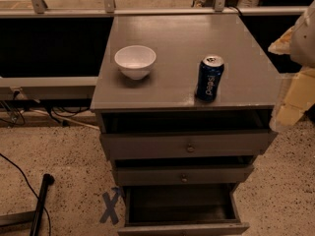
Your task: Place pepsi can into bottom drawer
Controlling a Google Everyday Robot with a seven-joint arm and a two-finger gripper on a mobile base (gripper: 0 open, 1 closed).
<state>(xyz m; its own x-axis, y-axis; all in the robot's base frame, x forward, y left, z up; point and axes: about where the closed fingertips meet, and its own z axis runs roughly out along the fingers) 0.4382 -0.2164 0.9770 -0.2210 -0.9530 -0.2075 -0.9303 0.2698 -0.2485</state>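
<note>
- The gripper (294,102) is hanging at the right edge of view, just off the right side of the cabinet top (187,38). It is pale and partly cut off by the frame.
- It is fully open, and nothing is in its hold.
- The pepsi can (210,78) is standing upright on the cabinet top, left of the gripper and apart from it. It is near the front edge, with its lettering running down its side.
- A white bowl (135,61) is sitting further left of the gripper, beyond the can and well apart from both.
- The bottom drawer (183,228) is standing pulled out, below the gripper and to its left, with its dark inside showing.
- The upper knobbed drawer (189,144) and the middle knobbed drawer (183,174) are sitting partly pulled out between the cabinet top and the bottom drawer.
- A tape X (111,206) is lying on the speckled floor, low and far left of the gripper, just beside the bottom drawer.
</note>
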